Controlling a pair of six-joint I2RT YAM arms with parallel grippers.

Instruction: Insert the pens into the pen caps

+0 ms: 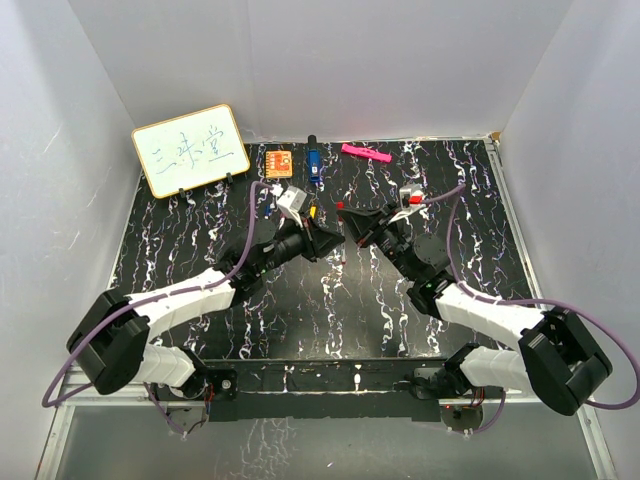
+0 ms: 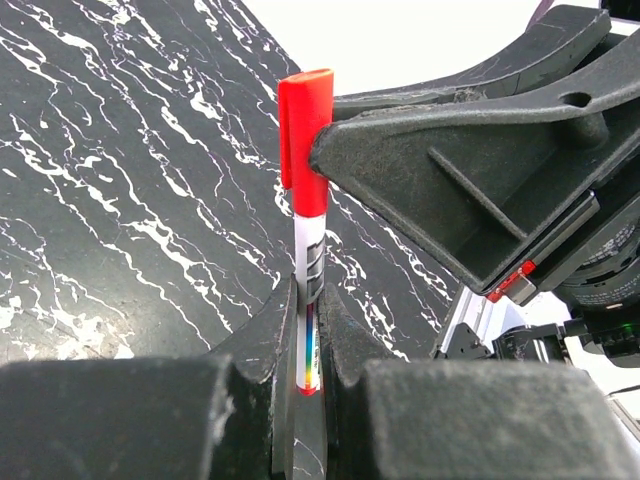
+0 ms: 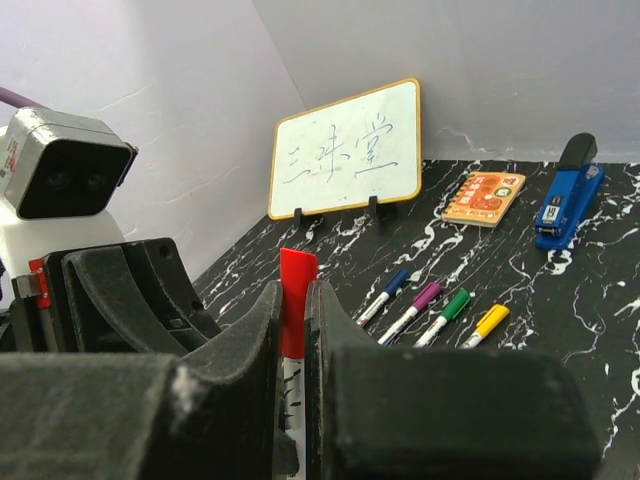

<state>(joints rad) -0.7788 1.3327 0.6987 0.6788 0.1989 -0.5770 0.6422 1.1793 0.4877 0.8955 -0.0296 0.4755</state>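
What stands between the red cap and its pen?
Nothing visible. The red cap already sits on the pen, with the right gripper closed on the cap and the left gripper on the barrel.

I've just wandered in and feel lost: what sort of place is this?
Probably a robotics lab's test booth: plain white walls box in a black marble-patterned tabletop, two black-and-white robot arms are bolted at its near edge, and a small yellow-framed whiteboard and a blue stapler look laid out as props.
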